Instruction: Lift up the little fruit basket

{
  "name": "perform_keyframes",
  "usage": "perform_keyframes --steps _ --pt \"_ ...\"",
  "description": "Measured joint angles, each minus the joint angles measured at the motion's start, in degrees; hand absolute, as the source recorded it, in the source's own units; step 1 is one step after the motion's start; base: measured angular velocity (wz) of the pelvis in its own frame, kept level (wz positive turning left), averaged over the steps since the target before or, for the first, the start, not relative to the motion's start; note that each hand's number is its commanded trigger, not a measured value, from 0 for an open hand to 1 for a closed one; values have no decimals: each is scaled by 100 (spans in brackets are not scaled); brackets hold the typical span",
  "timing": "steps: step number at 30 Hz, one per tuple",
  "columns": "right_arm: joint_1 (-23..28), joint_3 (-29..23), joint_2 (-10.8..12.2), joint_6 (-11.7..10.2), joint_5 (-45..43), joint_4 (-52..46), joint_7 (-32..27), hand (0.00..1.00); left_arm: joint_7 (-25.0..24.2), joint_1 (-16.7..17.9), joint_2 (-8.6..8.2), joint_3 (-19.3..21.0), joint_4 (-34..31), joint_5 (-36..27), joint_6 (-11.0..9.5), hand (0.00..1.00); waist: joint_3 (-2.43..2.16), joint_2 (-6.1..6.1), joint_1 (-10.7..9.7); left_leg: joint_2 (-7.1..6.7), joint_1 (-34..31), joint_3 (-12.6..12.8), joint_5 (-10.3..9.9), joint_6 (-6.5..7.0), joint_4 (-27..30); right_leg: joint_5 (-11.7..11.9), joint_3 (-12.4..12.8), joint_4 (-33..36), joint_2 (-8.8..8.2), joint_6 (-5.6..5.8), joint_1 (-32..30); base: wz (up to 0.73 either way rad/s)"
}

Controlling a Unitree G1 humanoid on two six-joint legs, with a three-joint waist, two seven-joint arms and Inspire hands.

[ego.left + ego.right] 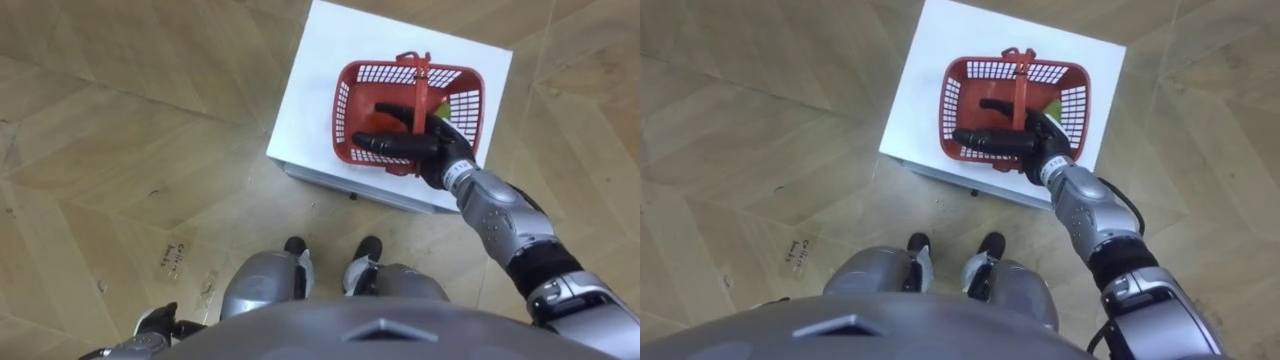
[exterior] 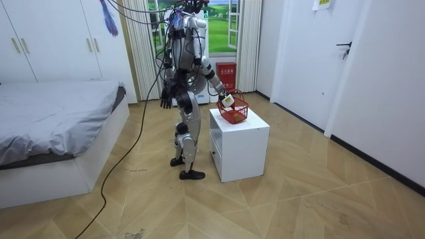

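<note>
A red plastic fruit basket (image 1: 346, 104) (image 1: 949, 104) stands on a white cabinet (image 1: 320, 60) (image 2: 240, 147) right in front of me, its handle (image 1: 423, 72) raised upright. Green fruit (image 1: 441, 108) and something red-orange lie inside. My right hand (image 1: 428, 143) (image 1: 1043, 139) reaches over the basket's near rim with straight fingers (image 1: 378, 143) pointing to my left. The handle runs between its thumb and fingers, and the hand is open, not closed round it. My left hand (image 2: 165, 101) hangs relaxed at my side, also seen at the lower left of the left eye view (image 1: 158, 324).
I stand upright with my feet close to the cabinet's front. A bed (image 2: 53, 126) lies on the room view's left, with wardrobes (image 2: 60, 40) behind it. A window and curtains (image 2: 247, 40) are behind me, a white door (image 2: 312, 60) on the room view's right.
</note>
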Motion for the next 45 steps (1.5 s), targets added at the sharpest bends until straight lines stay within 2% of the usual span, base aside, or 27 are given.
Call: perform_keyframes --steps 12,22,27,36,38,39,43,45 --pt "2 2 0 0 -2 4 -2 0 -52 0 2 -98 72 2 -1 0 3 -5 2 17 63 73 1 2 -18 -2 13 -9 2 2 47 0" --pt "79 -1 32 0 -48 -47 -27 0 -111 0 2 -96 62 17 -25 0 44 -72 -10 22 136 140 2 2 -34 -23 6 -13 -1 9 127 1" --pt "81 -12 31 -2 -59 -101 -77 0 -101 0 2 -83 59 22 -74 0 45 -94 -5 23 211 160 2 2 -40 -23 24 -7 -5 10 179 -1" --pt "205 -151 -71 14 -143 -496 -88 0 -124 0 0 -66 31 12 -67 0 8 -140 -139 13 428 245 2 4 -147 -36 151 6 1 30 312 -5" --pt "320 -227 -72 14 -104 -642 -90 0 -121 1 1 -39 54 16 -63 0 -11 -177 -146 17 533 321 2 4 -205 -36 286 26 27 30 330 -20" --pt "352 -230 -76 15 -65 -684 -105 0 -121 2 1 -33 62 13 -63 0 -9 -182 -152 19 561 323 2 4 -211 -37 288 25 28 31 355 -15" --pt "473 -294 -75 48 136 -944 -230 0 -111 4 16 37 53 12 -61 0 -60 -296 -264 26 673 389 1 4 -262 -61 327 19 40 34 421 -6" --pt "492 -399 -71 70 172 -1023 -265 0 -115 6 15 37 54 12 -58 0 -67 -335 -328 28 756 416 0 4 -297 -61 346 7 44 34 484 -4"
